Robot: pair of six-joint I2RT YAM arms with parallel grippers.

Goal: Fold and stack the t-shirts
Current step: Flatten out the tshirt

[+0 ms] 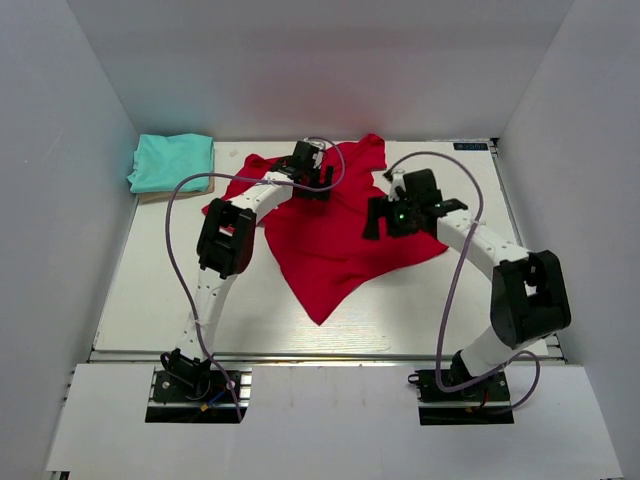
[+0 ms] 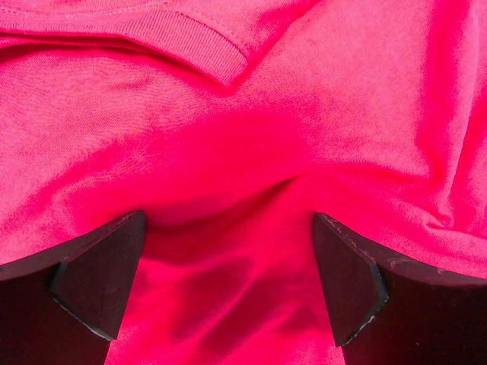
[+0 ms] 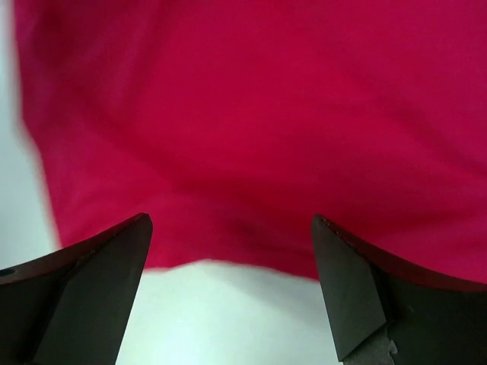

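A bright red t-shirt (image 1: 330, 235) lies crumpled and unfolded on the middle of the white table (image 1: 160, 290). The teal t-shirt (image 1: 172, 162) rests in a neat rectangular fold at the back left corner. My left gripper (image 1: 316, 180) hovers open over the red shirt's upper part. In the left wrist view the red cloth (image 2: 243, 152) fills the frame, its ribbed collar (image 2: 190, 38) lies just ahead, and nothing sits between the fingers (image 2: 99, 281). My right gripper (image 1: 376, 216) is open at the shirt's right side. In the right wrist view the cloth's edge (image 3: 251, 251) lies ahead over bare table.
White walls (image 1: 90, 200) close in the table on the left, back and right. A purple cable (image 1: 180, 250) loops from each arm. A beige strip (image 1: 152, 197) shows under the teal shirt's near edge. Red cloth lies below the right gripper.
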